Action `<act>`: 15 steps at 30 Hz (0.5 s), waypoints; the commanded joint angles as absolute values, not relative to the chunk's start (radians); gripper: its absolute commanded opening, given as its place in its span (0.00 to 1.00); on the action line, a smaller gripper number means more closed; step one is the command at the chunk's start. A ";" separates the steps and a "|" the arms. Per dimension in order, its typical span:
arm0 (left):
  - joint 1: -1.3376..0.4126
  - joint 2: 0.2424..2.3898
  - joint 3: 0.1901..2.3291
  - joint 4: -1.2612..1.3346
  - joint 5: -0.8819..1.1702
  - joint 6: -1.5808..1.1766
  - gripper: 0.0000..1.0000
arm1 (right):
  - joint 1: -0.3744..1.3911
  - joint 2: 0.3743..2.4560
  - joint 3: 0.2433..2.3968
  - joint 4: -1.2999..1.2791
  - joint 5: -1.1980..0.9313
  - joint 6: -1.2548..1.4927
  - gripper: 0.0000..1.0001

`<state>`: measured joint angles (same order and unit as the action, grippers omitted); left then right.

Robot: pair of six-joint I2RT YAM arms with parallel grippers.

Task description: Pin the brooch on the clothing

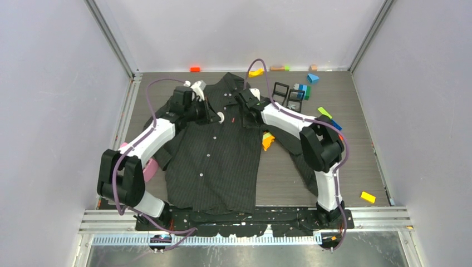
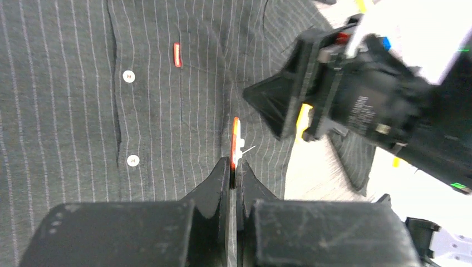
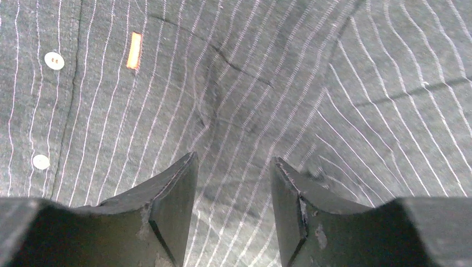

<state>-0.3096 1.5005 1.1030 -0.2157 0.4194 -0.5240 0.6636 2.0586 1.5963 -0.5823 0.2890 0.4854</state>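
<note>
The clothing [image 1: 214, 161], a dark pinstriped button-up shirt, lies flat on the table, collar at the far end. Its small red chest tag [image 2: 177, 54] and white buttons [image 2: 128, 76] show in both wrist views. My left gripper [image 1: 215, 115] is shut on the brooch [image 2: 236, 139], a thin red and white piece seen edge-on, held just above the chest to the left of the tag. My right gripper [image 1: 245, 113] is open and empty, close over the shirt's chest fabric [image 3: 239, 100] beside the left gripper. It also shows in the left wrist view [image 2: 289, 111].
Coloured blocks lie along the back edge [image 1: 195, 69] and at the right [image 1: 367, 197]. Black frames [image 1: 281, 90] stand right of the collar. An orange piece [image 1: 268, 141] lies by the shirt's right side. A pink object [image 1: 149, 168] lies under the left arm.
</note>
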 commanded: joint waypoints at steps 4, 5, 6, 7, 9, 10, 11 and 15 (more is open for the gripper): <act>-0.423 1.567 1.091 -0.082 0.235 -0.432 0.00 | 0.661 1.803 1.461 -0.563 0.409 0.518 0.59; -0.442 1.580 1.096 -0.082 0.214 -0.412 0.00 | 0.661 1.781 1.424 -0.558 0.417 0.523 0.60; -0.461 1.591 1.099 -0.082 0.195 -0.397 0.00 | 0.661 1.741 1.406 -0.548 0.434 0.526 0.60; -0.477 1.602 1.104 -0.083 0.179 -0.386 0.00 | 0.661 1.719 1.371 -0.545 0.441 0.532 0.60; -0.514 1.623 1.117 -0.081 0.141 -0.352 0.00 | 0.661 1.655 1.317 -0.530 0.462 0.542 0.60; -0.540 1.636 1.127 -0.080 0.120 -0.319 0.00 | 0.661 1.610 1.298 -0.519 0.476 0.545 0.60; -0.560 1.651 1.140 -0.080 0.097 -0.292 0.00 | 0.661 1.589 1.263 -0.508 0.483 0.550 0.60; -0.616 1.704 1.196 -0.094 -0.007 -0.203 0.00 | 0.661 1.455 1.164 -0.479 0.528 0.555 0.61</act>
<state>-0.5709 1.6745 1.1141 -0.1444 0.1310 -0.3309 0.6636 1.5726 1.2331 -0.5472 0.4377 0.5259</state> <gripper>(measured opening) 0.027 0.600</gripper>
